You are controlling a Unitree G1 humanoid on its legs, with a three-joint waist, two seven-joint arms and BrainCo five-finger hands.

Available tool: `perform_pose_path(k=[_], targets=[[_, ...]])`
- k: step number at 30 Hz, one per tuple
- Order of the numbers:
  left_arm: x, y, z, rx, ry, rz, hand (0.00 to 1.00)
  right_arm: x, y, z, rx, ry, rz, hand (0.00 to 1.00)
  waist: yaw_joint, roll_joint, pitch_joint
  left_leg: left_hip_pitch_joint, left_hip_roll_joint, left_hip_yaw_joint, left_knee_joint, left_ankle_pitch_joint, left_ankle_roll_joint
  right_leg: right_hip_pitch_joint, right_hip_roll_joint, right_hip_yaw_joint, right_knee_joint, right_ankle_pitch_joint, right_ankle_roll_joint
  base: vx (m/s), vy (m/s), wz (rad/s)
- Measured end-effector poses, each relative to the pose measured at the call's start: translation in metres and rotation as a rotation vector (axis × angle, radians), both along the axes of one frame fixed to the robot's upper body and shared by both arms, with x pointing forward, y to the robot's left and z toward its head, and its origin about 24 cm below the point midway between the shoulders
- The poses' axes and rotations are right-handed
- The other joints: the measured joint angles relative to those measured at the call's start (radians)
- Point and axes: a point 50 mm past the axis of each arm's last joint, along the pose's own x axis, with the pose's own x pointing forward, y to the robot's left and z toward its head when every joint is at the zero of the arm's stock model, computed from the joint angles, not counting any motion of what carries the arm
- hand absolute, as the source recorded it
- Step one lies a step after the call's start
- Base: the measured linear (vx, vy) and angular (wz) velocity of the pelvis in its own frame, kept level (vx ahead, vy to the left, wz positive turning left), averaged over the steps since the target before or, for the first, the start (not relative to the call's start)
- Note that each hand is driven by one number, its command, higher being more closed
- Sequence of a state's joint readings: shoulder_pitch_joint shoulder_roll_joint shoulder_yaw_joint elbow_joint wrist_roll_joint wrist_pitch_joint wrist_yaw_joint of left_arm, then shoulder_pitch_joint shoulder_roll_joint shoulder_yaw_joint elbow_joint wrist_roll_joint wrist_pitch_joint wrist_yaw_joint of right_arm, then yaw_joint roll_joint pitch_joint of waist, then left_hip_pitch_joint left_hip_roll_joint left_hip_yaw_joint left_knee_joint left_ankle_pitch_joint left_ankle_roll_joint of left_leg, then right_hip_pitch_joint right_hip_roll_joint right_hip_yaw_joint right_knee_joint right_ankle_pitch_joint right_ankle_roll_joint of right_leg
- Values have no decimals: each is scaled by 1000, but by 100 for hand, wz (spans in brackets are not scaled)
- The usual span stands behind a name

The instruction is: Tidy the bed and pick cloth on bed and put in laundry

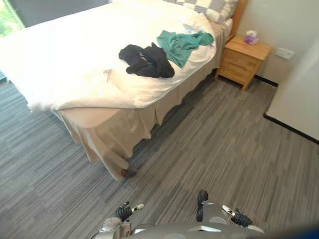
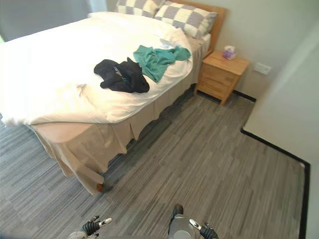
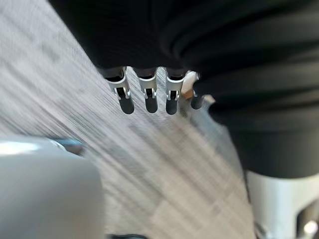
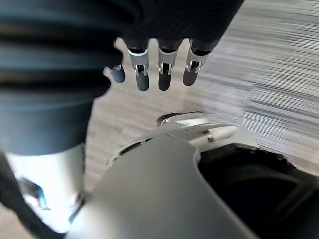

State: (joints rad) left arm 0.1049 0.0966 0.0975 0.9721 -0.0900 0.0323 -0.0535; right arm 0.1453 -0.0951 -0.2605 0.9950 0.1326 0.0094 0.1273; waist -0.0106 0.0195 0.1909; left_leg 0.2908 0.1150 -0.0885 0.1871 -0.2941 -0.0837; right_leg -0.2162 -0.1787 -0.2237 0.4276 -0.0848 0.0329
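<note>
You faced the bed [image 1: 65, 64], its white duvet rumpled. Beside its head stood a wooden nightstand [image 1: 245, 59], drawers closed. A black cloth [image 1: 147, 61] lay on the duvet near the side edge, with a teal cloth [image 1: 180, 44] just beside it, toward the pillows [image 2: 187, 19]. A tissue box [image 1: 250, 37] sat on the nightstand's top. Your left hand [image 3: 149, 94] and right hand [image 4: 165, 74] hung over the floor, fingers straight, slightly spread, holding nothing.

Legible text, numbers, signs: none.
- black garment [image 1: 147, 61], lying on the bed [image 1: 65, 64]: a small patch of pale print on its upper fold, too small to read.
- tissue box [image 1: 250, 37], standing on the nightstand [image 1: 239, 62]: purple and white pattern, its lettering cannot be made out.
- wall plate [image 1: 284, 53], near the nightstand: plain white face.
</note>
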Motion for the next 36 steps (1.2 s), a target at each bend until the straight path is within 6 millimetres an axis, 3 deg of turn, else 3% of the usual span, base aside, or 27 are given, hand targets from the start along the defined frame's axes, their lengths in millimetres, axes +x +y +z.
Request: perform_pose_path(k=[1, 4, 5, 7, 8, 9, 10, 12, 15, 16, 17, 19, 21, 23, 29, 30, 31, 32, 33, 34, 35, 36], targets=[[-1, -1, 0, 9, 2, 8, 0, 0, -1, 1, -5, -6, 2, 0, -2, -5, 5, 18, 20, 8, -16, 20, -15, -9, -7, -23, 86, -72, -10, 398, -421, 56], [-5, -1, -1, 5, -17, 54, 0, 5, -2, 1, -19, -9, 42, 0, 3, 0, -3, 1, 67, 17, 46, 55, -14, 2, 17, -66, 145, -195, -30, 350, -358, 33], [-5, -1, -1, 3, -23, 64, 0, 5, -3, 1, -20, -7, 45, 0, 4, 3, -5, -16, 76, 16, 81, 59, -12, 12, 27, -71, 136, -199, -34, 270, -316, 26], [-5, 3, 1, 24, -53, 96, 0, 4, -4, 1, -26, 7, 62, 0, 1, 16, -11, -194, 126, 19, 440, 91, -30, 114, 72, -128, 34, -208, -44, 240, -270, 43], [-4, 1, 1, 22, -59, 97, 0, 3, -4, 0, -26, 15, 64, 0, 2, 17, -11, -225, 133, 31, 508, 88, -33, 142, 77, -143, 9, -203, -47, 310, -239, 61], [0, 2, 3, 35, -73, 98, 0, -2, -2, -2, -19, 40, 69, 0, 5, 13, -9, -296, 151, 91, 644, 77, -27, 222, 83, -193, -55, -182, -66, 299, -198, 68], [2, 4, 3, 51, -77, 102, 0, -6, 1, -4, -12, 61, 97, 0, 7, 6, -8, -329, 158, 166, 676, 58, -18, 284, 82, -224, -105, -175, -63, 296, -175, 69], [3, 3, 3, 47, -79, 129, 0, -9, 0, -4, -23, 80, 131, 0, 10, 7, -8, -350, 154, 284, 594, 31, -11, 351, 79, -260, -168, -164, -55, 231, -64, 54], [5, 3, 4, 60, -75, 134, 0, -7, -1, -4, -25, 78, 155, 0, 12, 8, -8, -360, 98, 395, 345, 38, 1, 407, 59, -312, -203, -159, -46, 224, 59, 55], [7, 3, 4, 67, -77, 120, 0, -6, 0, -4, -22, 79, 159, 0, 15, 8, -6, -359, 59, 466, 176, 122, 62, 423, 46, -334, -201, -164, -11, 248, 142, 61], [7, 3, 4, 66, -78, 117, 0, -7, 0, -5, -19, 85, 159, 0, 19, 5, -8, -344, 47, 472, 156, 128, 64, 431, 34, -338, -203, -164, 0, 278, 176, 72], [8, 10, 6, 85, -82, 115, 0, -2, 8, -5, -8, 73, 207, 0, 28, -34, -17, -325, -22, 468, 72, 164, 86, 438, 3, -344, -248, -142, 52, 208, 146, 44], [10, 12, 7, 88, -86, 116, 0, 4, 13, -5, -6, 45, 232, 0, 33, -49, -14, -323, -42, 463, 60, 170, 96, 454, -6, -358, -273, -133, 68, 163, 84, 26], [9, 13, 6, 88, -73, 116, 0, 10, 14, -3, -16, 12, 252, 0, 31, -48, -12, -305, -67, 466, 52, 177, 107, 486, -26, -382, -279, -120, 88, 156, 46, 36], [7, 13, 4, 118, -19, 67, 0, 16, 16, -1, -40, -19, 233, 0, 29, -47, -13, -277, -105, 469, -60, 218, 117, 481, -53, -436, -214, -120, 98, -12, -17, 38], [6, 11, 4, 116, -7, 60, 0, 16, 12, -1, -53, -17, 208, 0, 28, -40, -20, -268, -118, 480, -99, 201, 126, 457, -77, -443, -138, -140, 105, -36, 86, 47], [7, 11, 3, 115, 0, 57, 0, 14, 9, -1, -62, -13, 182, 0, 27, -40, -20, -250, -133, 478, -127, 189, 128, 411, -132, -425, 12, -157, 91, -36, 86, 51], [7, 11, 3, 116, 4, 50, 0, 12, 8, -1, -66, -10, 171, 0, 26, -40, -20, -239, -140, 477, -140, 190, 127, 390, -154, -413, 81, -157, 78, 33, 121, 68], [7, 12, 3, 126, 8, 28, 0, 10, 6, -1, -70, -10, 144, 0, 24, -49, -16, -203, -165, 451, -171, 203, 134, 325, -214, -338, 272, -122, -9, 125, 115, 79], [7, 14, 3, 131, 9, 13, 0, 6, 6, -1, -72, -19, 119, 0, 21, -59, -14, -160, -183, 407, -187, 205, 152, 258, -234, -235, 421, -95, -23, 159, 123, 82], [7, 16, 4, 139, 10, 6, 0, 6, 7, -1, -70, -26, 114, 0, 16, -52, -11, -154, -184, 394, -183, 202, 156, 240, -231, -205, 448, -120, -4, 173, 58, 88], [4, 21, 3, 153, 23, -1, 0, 6, 11, -1, -56, -32, 113, 0, 3, -68, -18, -146, -179, 350, -183, 195, 160, 199, -205, -153, 469, -179, 13, 162, 19, 92]])
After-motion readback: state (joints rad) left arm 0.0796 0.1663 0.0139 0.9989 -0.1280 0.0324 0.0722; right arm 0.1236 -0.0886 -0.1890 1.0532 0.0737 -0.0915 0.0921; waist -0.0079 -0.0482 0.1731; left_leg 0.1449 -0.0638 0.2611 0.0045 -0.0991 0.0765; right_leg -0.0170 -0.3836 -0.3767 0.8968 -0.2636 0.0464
